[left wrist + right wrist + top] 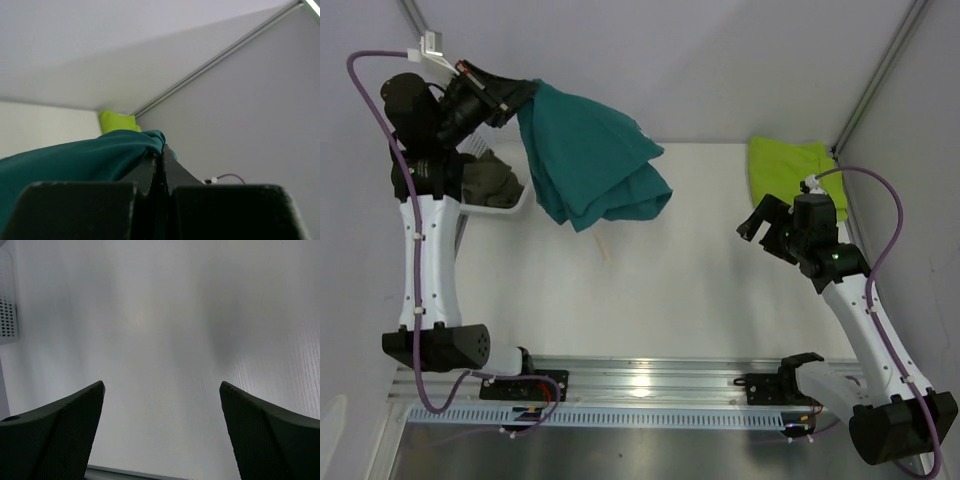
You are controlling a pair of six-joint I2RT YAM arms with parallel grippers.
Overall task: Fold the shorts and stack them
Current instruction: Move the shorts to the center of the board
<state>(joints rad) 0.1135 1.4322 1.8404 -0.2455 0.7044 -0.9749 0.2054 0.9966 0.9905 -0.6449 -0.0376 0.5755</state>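
My left gripper (pixel 520 100) is raised high at the far left and is shut on an edge of the teal shorts (pixel 590 155), which hang down from it above the table. In the left wrist view the teal cloth (pixel 85 157) drapes over the closed jaws of my left gripper (pixel 161 150). The lime-green shorts (pixel 790 170) lie folded at the far right corner and show in the left wrist view (pixel 117 122). The dark olive shorts (pixel 490 180) sit in a white basket (pixel 515 205) at the left. My right gripper (pixel 760 225) is open and empty over the table, its fingers (pixel 60 425) wide apart.
White enclosure walls stand at the back and on both sides. A slotted rail (pixel 640 385) runs along the near edge between the arm bases. A perforated white basket wall (pixel 7 320) shows at the left edge of the right wrist view.
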